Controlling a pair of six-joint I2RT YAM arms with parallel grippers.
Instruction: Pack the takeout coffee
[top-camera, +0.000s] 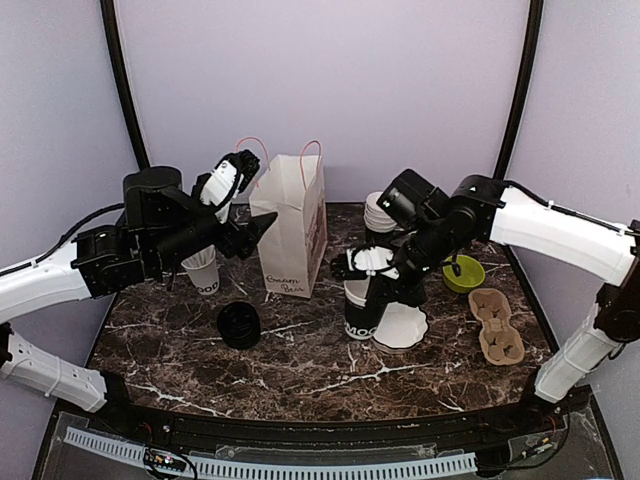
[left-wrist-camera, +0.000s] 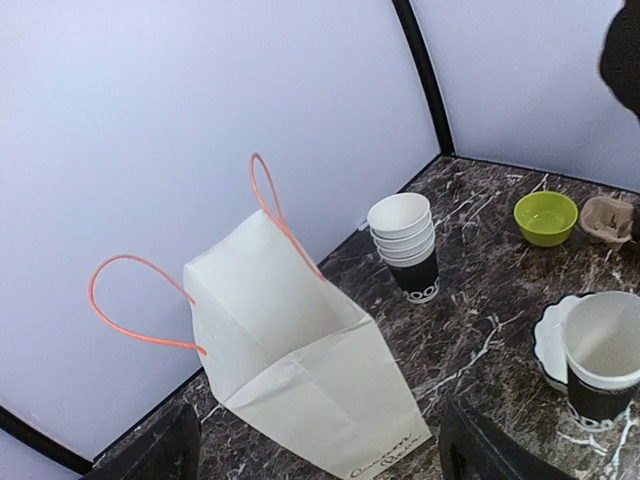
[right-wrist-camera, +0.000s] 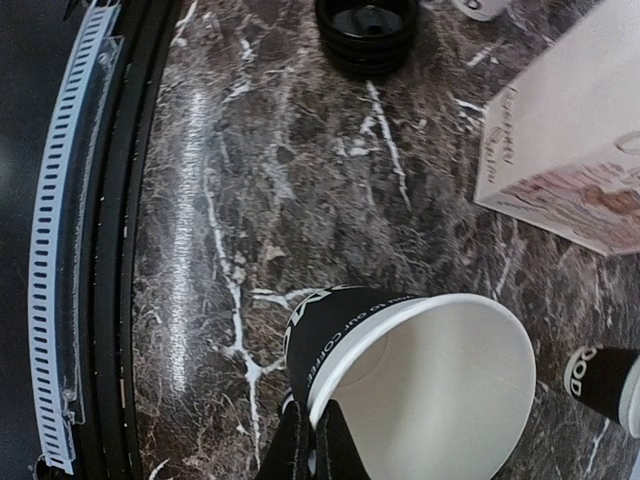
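While the left gripper (top-camera: 262, 228) hangs beside the upright white paper bag with orange handles (top-camera: 295, 230), jaws spread wide, the right gripper (right-wrist-camera: 318, 445) has its jaws pinching the rim of the black paper cup with white lettering (right-wrist-camera: 340, 330). The cup is lidless, with its white lining showing. It is held front-right of the bag above the dark marbled tabletop (top-camera: 300, 370), just beside a white scalloped disc (top-camera: 405, 328). A stack of black plastic lids (top-camera: 240, 325) lies front-left of the bag.

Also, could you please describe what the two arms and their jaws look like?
Both the left arm and the right arm alternate smooth white tubular links with bulky black joint housings. A thin black cable runs along the outside of each. The jaws are black and narrow toward their tips. No markings are legible.
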